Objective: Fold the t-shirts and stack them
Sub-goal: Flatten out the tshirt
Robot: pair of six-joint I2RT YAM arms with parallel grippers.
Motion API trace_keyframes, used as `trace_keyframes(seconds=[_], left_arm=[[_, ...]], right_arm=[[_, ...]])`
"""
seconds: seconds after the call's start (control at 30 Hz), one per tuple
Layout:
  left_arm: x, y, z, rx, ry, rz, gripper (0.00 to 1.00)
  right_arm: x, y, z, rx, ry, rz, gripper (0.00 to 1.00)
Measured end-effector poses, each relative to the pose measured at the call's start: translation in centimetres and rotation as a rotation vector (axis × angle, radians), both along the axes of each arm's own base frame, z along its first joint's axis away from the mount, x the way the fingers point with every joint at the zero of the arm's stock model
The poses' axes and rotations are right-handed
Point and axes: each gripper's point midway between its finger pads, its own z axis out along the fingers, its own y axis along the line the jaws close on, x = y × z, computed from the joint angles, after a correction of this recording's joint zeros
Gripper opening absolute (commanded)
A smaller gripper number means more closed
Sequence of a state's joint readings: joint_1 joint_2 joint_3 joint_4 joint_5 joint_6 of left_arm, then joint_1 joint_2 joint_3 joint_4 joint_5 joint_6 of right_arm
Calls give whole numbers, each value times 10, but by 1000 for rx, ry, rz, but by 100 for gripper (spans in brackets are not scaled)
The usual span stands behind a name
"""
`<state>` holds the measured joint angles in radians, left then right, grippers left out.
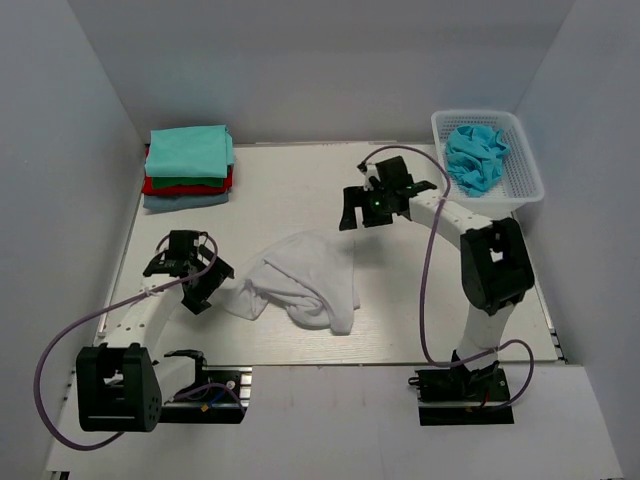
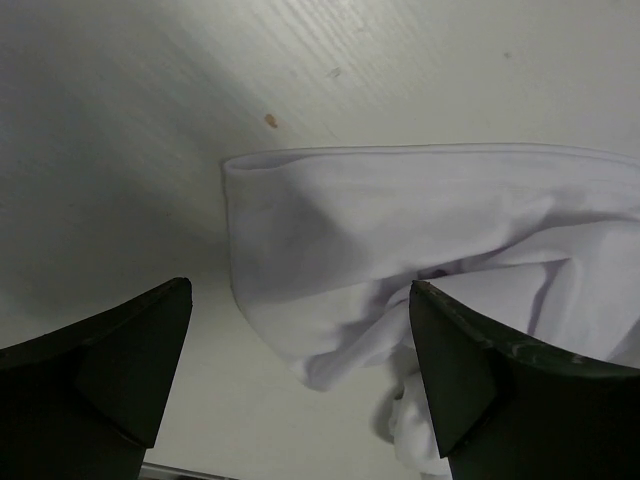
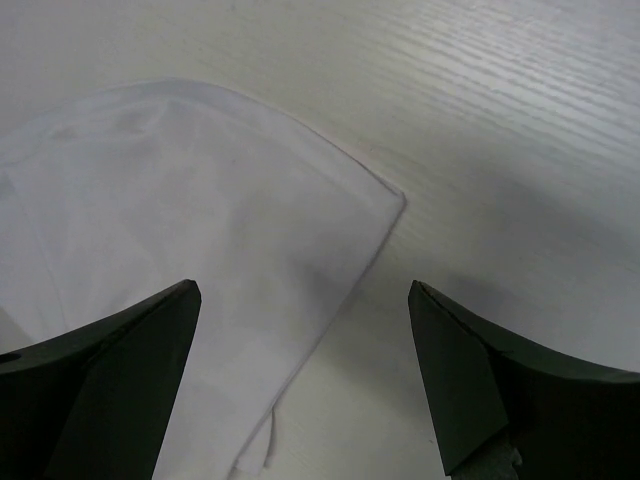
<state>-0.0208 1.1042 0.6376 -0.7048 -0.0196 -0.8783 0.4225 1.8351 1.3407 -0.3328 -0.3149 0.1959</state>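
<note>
At the middle of the table (image 1: 300, 190), between the two arms, the white t-shirt (image 1: 305, 285) lies unfolded in a loose, crumpled heap. Its left side reaches the left gripper (image 2: 300, 290). In the left wrist view a doubled edge of cloth and some bunched folds lie below the gap between the jaws, more toward the right jaw than the left. Bare table shows under the left jaw. The right gripper (image 3: 303, 290) hangs over the far right part of the shirt. In the right wrist view a flat, smooth corner of cloth lies beneath the left jaw and the gap, its tip pointing right, and bare table lies under the right jaw.

A stack of folded t-shirts (image 1: 188, 165) sits at the far left corner of the table, with teal on top, red below it and grey-blue at the bottom. It lies well apart from the white t-shirt. At the far right corner stands a white lattice basket (image 1: 522, 190), in which a light blue t-shirt (image 1: 475, 155) lies crumpled. The basket is near the right arm's elbow and apart from both grippers.

Both pairs of jaws are spread wide and grip nothing. Whether the fingertips touch the cloth below cannot be told.
</note>
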Motion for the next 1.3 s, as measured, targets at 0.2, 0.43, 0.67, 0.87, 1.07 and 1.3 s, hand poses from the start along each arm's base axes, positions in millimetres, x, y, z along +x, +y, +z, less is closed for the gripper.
trace_keyframes(seconds=[0.2,0.43,0.67,0.87,1.07,1.3], left_arm=[[-11,0,-30,-20,78,71,99],[1,2,-36,-21,94,122,82],[15,3,-42,-9,96,141,20],[34,-1,-43,-15,35,118,0],[43,3,-23,19,-23,68,0],[96,10,162,72,-612,28,0]], right_arm=[[4,16,-31,-86,60,-43,89],[10,8,-55,-225,48,-143,88],[16,18,-71,-269,32,-163,68],[21,30,-73,-238,23,-173,0],[19,18,-43,-225,-44,-225,0],[19,-13,155,-31,-457,-352,0]])
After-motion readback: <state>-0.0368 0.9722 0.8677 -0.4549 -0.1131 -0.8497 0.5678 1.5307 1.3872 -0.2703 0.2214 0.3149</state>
